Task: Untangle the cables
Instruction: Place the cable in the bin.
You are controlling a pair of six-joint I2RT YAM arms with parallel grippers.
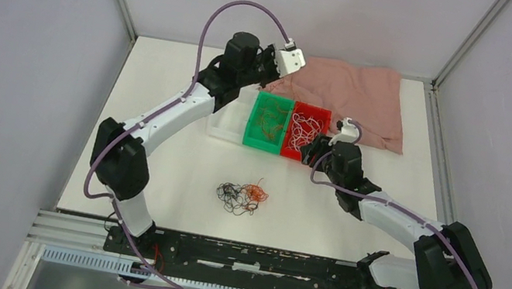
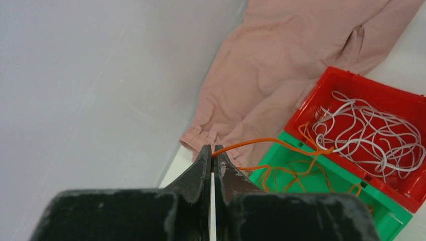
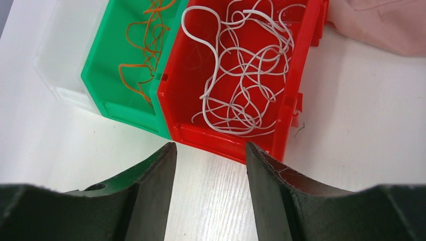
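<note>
Orange cable (image 2: pixel 261 141) runs up from the green bin (image 3: pixel 125 114) to the left tool (image 2: pixel 212 150), whose tips are pinched tight on it just beyond the bin, by a pink cloth (image 1: pixel 356 91). White cables (image 3: pixel 241 65) lie loose in the red bin (image 3: pixel 221 140) touching the green one, and the right tool (image 3: pixel 210 146) hovers just before it, fingers spread with nothing between them. Nearer the arm bases, a tangle (image 1: pixel 242 196) of black and orange cables sits on the desk (image 1: pixel 178 171), well apart from the bins.

Left hand (image 2: pixel 211 153) pinching orange cable (image 2: pixel 261 141), green bin (image 2: pixel 321 188)
</note>
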